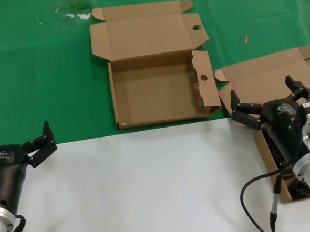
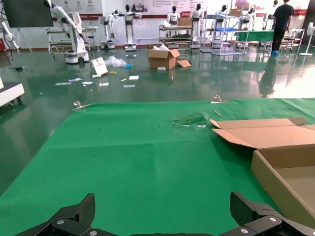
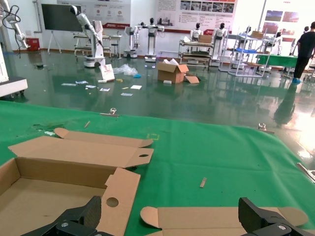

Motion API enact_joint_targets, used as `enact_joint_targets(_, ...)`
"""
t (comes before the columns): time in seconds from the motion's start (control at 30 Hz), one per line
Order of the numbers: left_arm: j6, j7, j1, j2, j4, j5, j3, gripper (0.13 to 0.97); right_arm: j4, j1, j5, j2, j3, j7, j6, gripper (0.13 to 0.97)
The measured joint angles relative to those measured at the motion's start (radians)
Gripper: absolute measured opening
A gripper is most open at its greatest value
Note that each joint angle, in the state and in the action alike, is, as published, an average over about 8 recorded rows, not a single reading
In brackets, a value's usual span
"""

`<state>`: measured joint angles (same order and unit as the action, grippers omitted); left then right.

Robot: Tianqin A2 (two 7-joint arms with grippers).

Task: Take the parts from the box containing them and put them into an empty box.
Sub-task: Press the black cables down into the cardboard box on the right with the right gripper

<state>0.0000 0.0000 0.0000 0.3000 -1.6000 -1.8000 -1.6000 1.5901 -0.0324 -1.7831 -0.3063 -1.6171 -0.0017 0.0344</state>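
Note:
The empty box (image 1: 158, 89), with round holes in a lid flap and a side flap, lies open on the green cloth mid-table. It also shows in the left wrist view (image 2: 290, 172) and the right wrist view (image 3: 49, 191). The plain-lidded box (image 1: 268, 75) stands at the right with its lid open; its lid shows in the right wrist view (image 3: 216, 219). Black cables (image 1: 301, 188) show in it, mostly hidden by my right arm. My right gripper (image 1: 269, 96) hovers open and empty over this box, also in its wrist view (image 3: 172, 219). My left gripper (image 1: 42, 145) is open and empty at the near left, also in its wrist view (image 2: 165, 216).
A white sheet (image 1: 148, 184) covers the near half of the table and green cloth (image 1: 37, 76) the far half. Small scraps (image 1: 77, 14) lie at the far left and a bit of cardboard (image 1: 246, 38) at the far right. A cable (image 1: 254, 194) hangs from my right arm.

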Motion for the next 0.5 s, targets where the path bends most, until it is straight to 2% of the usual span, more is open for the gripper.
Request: enact_joint_targets(0.5, 0.000, 0.000, 0.000, 0.000, 0.000, 0.000, 0.000, 0.966, 0.000, 0.000, 0.000, 0.000, 0.000, 0.000, 0.000, 0.966)
